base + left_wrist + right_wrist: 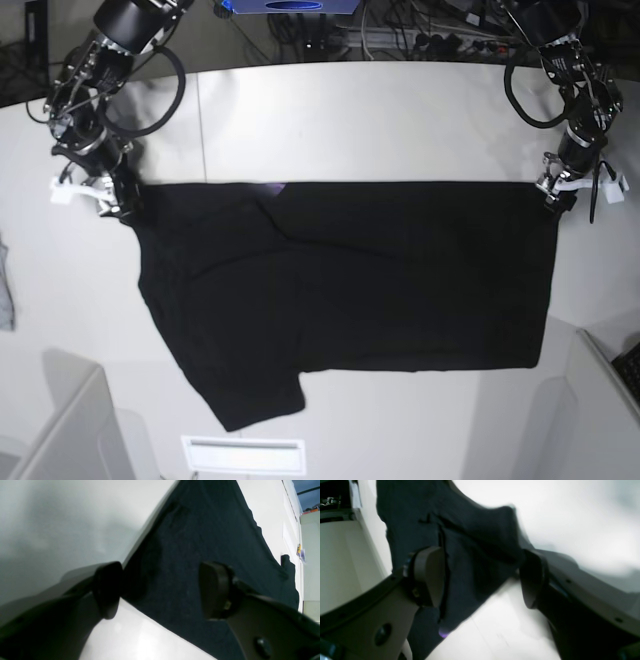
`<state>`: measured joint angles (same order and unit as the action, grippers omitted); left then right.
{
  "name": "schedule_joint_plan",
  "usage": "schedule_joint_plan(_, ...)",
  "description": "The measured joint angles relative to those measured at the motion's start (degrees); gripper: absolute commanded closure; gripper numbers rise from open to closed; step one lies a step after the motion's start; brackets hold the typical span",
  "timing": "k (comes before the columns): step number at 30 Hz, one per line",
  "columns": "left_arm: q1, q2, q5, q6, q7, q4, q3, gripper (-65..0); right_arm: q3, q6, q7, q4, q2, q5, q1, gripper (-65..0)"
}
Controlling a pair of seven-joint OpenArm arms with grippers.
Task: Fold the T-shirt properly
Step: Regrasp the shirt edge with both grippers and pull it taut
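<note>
The black T-shirt (380, 280) lies flat across the white table (350, 120), with one sleeve (250, 395) pointing to the front. A sliver of purple print (268, 187) shows at its far edge. In the base view my right gripper (118, 197) stands at the shirt's far left corner and my left gripper (553, 196) at its far right corner. In the left wrist view the left gripper (161, 590) is open, its pads straddling the T-shirt (200, 542) corner. The right gripper (481, 577) is open too, with the T-shirt (472, 542) between its pads and a purple spot (443, 632) below.
A small grey cloth scrap (5, 285) lies at the table's left edge. A white slotted plate (243, 455) sits at the front edge. Grey panels stand at the front left (60, 430) and front right (600, 400). Cables (420, 30) run behind the table.
</note>
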<state>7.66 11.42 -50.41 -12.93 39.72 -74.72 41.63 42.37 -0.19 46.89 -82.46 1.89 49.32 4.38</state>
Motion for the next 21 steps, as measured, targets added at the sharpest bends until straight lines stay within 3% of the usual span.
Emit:
schedule_joint_plan(6, 0.1, -0.3, 0.7, 0.7, 1.2, 0.3, 0.0, -16.5, 0.0, 0.0, -1.3, 0.3, 0.2, -0.4, 0.3, -32.9)
schedule_joint_plan(10, 0.2, -0.5, 0.7, 0.7, 1.7, 0.5, -0.1, -7.1, 0.0, 0.0, -1.3, 0.3, 0.1, -0.9, 0.4, -27.6)
schedule_joint_plan(21, -0.9, 0.0, -0.9, -0.4, 0.8, 4.7, 0.0, 0.0, -4.7, 0.0, -2.3, 0.2, -0.8, -0.4, 2.2, -25.7)
